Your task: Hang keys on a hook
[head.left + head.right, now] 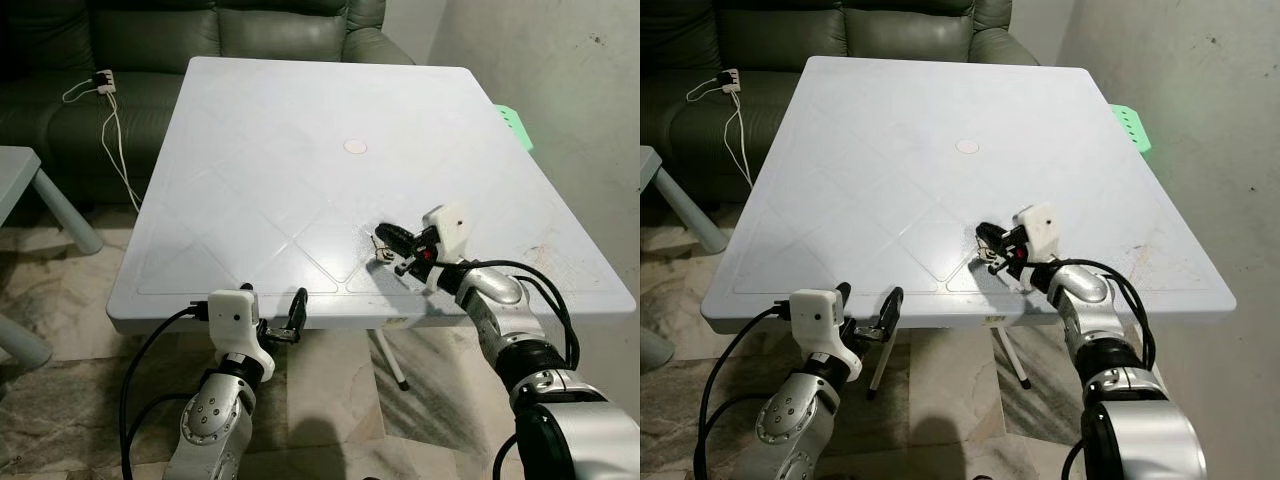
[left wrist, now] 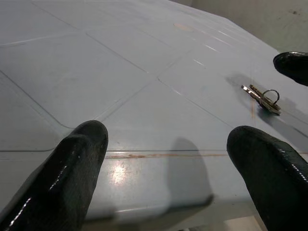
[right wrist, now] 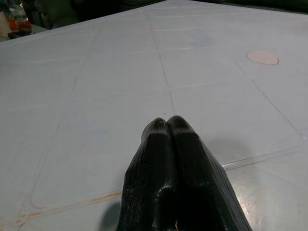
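— Keys (image 2: 262, 96) lie flat on the pale bench (image 1: 300, 120), lower right of centre in the head view, just under the right end effector (image 1: 385, 245).

— Grasping them?

— No, its fingers (image 3: 168, 144) are clenched together above them. Left end effector (image 1: 275, 320) hangs released at the bench's near edge.

right gripper (image 1: 392, 248) reaching in over the near part of the table (image 1: 300, 130), fingers (image 3: 166, 144) pressed together with tips low at its surface, silver forearm bent up from beyond the near edge. left gripper (image 1: 280, 318) level with that near edge, just off it, fingers (image 2: 72, 159) spread wide apart.
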You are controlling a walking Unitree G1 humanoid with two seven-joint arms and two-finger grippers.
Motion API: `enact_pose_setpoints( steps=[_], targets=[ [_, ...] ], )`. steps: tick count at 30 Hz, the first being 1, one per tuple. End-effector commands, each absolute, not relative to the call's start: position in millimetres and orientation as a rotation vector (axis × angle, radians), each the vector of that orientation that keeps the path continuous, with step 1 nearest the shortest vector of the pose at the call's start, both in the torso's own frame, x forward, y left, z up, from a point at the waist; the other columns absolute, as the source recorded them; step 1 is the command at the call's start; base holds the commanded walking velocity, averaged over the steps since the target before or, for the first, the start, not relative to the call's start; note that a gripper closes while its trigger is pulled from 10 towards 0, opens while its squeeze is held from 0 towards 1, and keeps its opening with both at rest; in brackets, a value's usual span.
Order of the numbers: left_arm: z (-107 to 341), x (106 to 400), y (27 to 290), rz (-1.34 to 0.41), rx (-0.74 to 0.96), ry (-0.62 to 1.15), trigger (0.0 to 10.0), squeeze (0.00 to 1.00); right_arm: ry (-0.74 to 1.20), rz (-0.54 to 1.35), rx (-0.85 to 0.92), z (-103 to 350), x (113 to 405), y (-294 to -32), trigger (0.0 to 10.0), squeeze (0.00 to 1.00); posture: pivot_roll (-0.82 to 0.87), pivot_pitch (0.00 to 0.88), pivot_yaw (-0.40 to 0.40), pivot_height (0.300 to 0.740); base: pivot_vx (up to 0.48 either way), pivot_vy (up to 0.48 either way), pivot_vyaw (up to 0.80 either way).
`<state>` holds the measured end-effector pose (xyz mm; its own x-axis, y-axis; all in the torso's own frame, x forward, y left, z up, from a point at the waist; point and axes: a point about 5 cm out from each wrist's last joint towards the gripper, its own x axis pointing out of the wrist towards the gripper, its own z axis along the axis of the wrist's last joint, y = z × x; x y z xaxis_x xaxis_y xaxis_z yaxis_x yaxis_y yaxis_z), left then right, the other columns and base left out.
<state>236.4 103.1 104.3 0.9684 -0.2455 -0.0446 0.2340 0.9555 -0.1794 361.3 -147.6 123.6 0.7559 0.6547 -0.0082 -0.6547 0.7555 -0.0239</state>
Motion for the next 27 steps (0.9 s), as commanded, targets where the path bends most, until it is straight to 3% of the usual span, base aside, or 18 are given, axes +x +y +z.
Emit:
enact_pose_setpoints(
  steps=[1,2,3,4,9,10,23,24,25,27],
  targets=[
    [104.8,234.6,96.8,-0.262,-0.185,0.070,10.0,0.00,0.004,0.733,-0.056,122.6,359.8,-149.0,0.0,0.00,0.09,0.101,-0.114,0.740,0.000,0.000,0.00],
    [104.9,234.6,96.8,-0.262,-0.185,0.070,10.0,0.00,0.008,0.738,-0.067,121.2,358.9,-148.7,3.3,0.00,0.09,0.101,-0.115,0.740,0.000,0.000,0.00],
    [104.9,234.6,96.8,-0.261,-0.186,0.070,10.0,0.00,0.010,0.741,-0.071,120.4,358.4,-148.6,3.3,0.00,0.09,0.101,-0.115,0.740,0.000,0.000,0.00],
    [105.1,234.6,96.8,-0.261,-0.185,0.069,10.0,0.00,0.014,0.748,-0.066,119.8,358.0,-148.2,10.0,0.00,0.09,0.102,-0.116,0.740,0.000,0.000,0.00],
    [105.2,233.7,96.8,-0.261,-0.184,0.070,10.0,0.00,0.026,0.766,-0.040,118.2,356.9,-147.9,10.0,0.00,0.10,0.105,-0.115,0.740,0.000,0.000,0.00],
    [104.9,233.5,97.0,-0.261,-0.184,0.070,10.0,0.00,0.034,0.769,-0.025,117.9,357.1,-148.4,10.0,1.00,0.10,0.106,-0.114,0.740,0.000,0.000,0.00],
    [104.8,232.4,97.3,-0.258,-0.185,0.072,10.0,0.00,0.048,0.742,-0.076,117.5,358.8,-150.4,10.0,1.00,0.10,0.114,-0.118,0.740,0.000,0.000,0.00],
    [104.7,232.4,97.3,-0.257,-0.186,0.073,10.0,0.00,0.053,0.740,-0.091,116.6,358.6,-151.0,10.0,0.95,0.10,0.114,-0.118,0.740,0.000,0.000,0.00],
    [104.5,232.3,97.5,-0.256,-0.187,0.074,10.0,0.00,0.058,0.737,-0.104,115.7,358.5,-151.5,10.0,0.00,0.10,0.117,-0.119,0.740,0.000,0.000,0.00],
    [104.4,232.3,97.6,-0.255,-0.185,0.075,10.0,0.00,0.071,0.753,-0.111,114.3,357.7,-151.9,10.0,0.00,0.10,0.119,-0.118,0.740,0.000,0.000,0.00]
  ],
)
